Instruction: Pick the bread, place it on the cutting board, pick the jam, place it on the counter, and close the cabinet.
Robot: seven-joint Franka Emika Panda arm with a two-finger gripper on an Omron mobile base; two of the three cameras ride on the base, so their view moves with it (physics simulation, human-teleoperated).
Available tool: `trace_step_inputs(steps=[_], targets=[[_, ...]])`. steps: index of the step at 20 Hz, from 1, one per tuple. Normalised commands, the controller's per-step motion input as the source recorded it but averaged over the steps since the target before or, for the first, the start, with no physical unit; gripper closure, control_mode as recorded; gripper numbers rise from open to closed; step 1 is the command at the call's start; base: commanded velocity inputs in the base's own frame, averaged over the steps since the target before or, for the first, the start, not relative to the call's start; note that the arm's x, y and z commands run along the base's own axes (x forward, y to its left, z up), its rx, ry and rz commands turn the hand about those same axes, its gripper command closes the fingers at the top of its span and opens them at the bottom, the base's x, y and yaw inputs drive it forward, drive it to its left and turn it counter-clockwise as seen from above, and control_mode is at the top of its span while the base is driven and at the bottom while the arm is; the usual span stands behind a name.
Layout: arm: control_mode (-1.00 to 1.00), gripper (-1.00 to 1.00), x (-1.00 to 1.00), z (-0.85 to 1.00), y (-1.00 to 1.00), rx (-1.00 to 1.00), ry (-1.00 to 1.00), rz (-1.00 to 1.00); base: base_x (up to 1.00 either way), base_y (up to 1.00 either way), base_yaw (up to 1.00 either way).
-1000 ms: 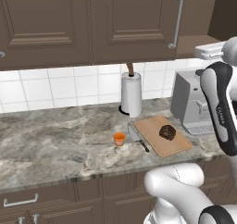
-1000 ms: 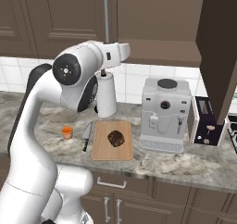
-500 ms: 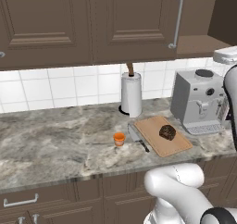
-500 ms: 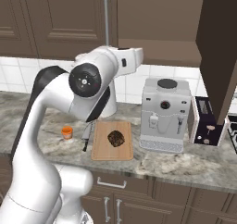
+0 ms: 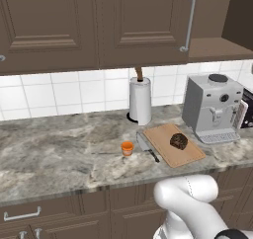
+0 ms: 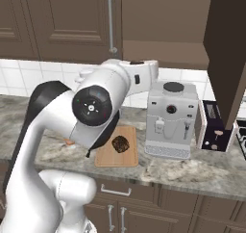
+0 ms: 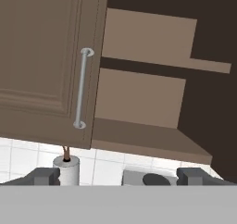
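Observation:
The bread point(image 5: 179, 140) lies on the cutting board point(image 5: 190, 156), also seen from the right as the loaf point(image 6: 120, 143) on the board point(image 6: 108, 159). The orange jam point(image 5: 127, 148) stands on the counter point(image 5: 59, 149) left of the board. The cabinet point(image 7: 143, 98) has its right compartment open, bare shelves showing; its open door point(image 6: 226, 49) juts out at the right. My gripper point(image 7: 119, 177) is raised and faces that opening. Its fingertips point(image 7: 44, 176) stand wide apart, open, with nothing between them.
A paper towel roll point(image 5: 140, 100) stands behind the board and a knife point(image 5: 148, 146) lies along its left edge. A grey coffee machine point(image 5: 212, 107) sits right of the board, a toaster point(image 6: 211, 131) beyond it. The closed door's bar handle point(image 7: 81, 89) hangs left of the opening.
The arm has swung to the right, leaving the left base view. In the right base view the hand has moved over towards the coffee machine and the open cabinet.

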Motion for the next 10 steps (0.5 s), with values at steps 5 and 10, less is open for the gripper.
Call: trace_step_inputs(steps=[5,10], targets=[[-1.00,-1.00,-0.54,0.00,-0.22,0.00,0.00,0.00,0.00,0.00,0.00],[-1.00,-1.00,-0.51,0.00,-0.23,0.00,0.00,0.00,0.00,0.00,0.00]])
